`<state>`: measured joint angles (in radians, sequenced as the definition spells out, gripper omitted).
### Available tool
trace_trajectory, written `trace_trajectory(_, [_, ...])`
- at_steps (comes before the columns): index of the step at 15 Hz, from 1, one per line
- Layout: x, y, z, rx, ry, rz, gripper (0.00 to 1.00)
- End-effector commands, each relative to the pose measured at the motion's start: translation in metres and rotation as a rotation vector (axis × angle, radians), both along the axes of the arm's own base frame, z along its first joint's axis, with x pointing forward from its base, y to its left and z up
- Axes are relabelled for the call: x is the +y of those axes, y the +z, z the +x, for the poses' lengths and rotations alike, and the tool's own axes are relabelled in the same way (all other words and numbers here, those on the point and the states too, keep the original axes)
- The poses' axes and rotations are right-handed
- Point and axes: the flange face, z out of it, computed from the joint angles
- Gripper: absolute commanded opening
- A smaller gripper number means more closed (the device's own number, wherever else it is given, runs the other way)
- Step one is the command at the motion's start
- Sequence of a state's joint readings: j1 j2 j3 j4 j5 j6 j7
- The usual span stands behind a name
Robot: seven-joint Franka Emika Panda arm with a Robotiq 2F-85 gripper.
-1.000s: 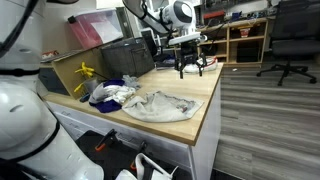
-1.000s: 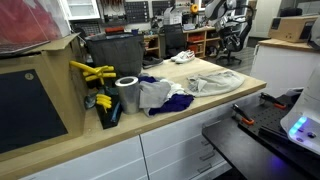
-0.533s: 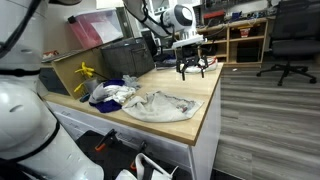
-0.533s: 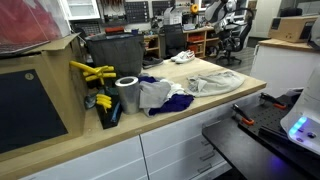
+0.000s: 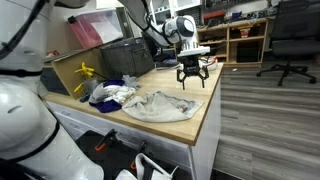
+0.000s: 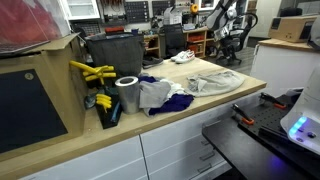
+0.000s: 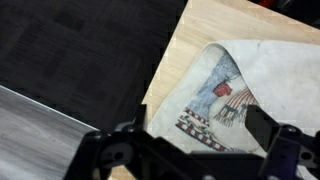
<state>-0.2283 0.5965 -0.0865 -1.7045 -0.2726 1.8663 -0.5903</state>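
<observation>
A soft beige cloth (image 5: 160, 105) lies flat and rumpled on the wooden counter (image 5: 208, 92), its long axis running along the counter's length. The wrist view shows a printed patch on it. Beyond it, over the counter's far end, the gripper (image 5: 192, 74) hangs with jaws spread, holding nothing.

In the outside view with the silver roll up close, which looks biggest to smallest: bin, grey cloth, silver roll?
1. dark bin
2. grey cloth, farther off, so a close call
3. silver roll
</observation>
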Motion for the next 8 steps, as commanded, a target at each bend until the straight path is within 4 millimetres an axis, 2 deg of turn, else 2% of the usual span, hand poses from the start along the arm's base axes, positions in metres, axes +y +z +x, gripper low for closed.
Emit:
trace_trajectory(1, [-0.010,-0.014,-0.006,0.000,0.075,0.033,1.00])
trace_trajectory(4, [-0.013,-0.030,-0.007,-0.045,0.079,0.051,1.00])
trace_trajectory(8, [-0.005,-0.052,-0.010,-0.096,0.086,0.070,1.00])
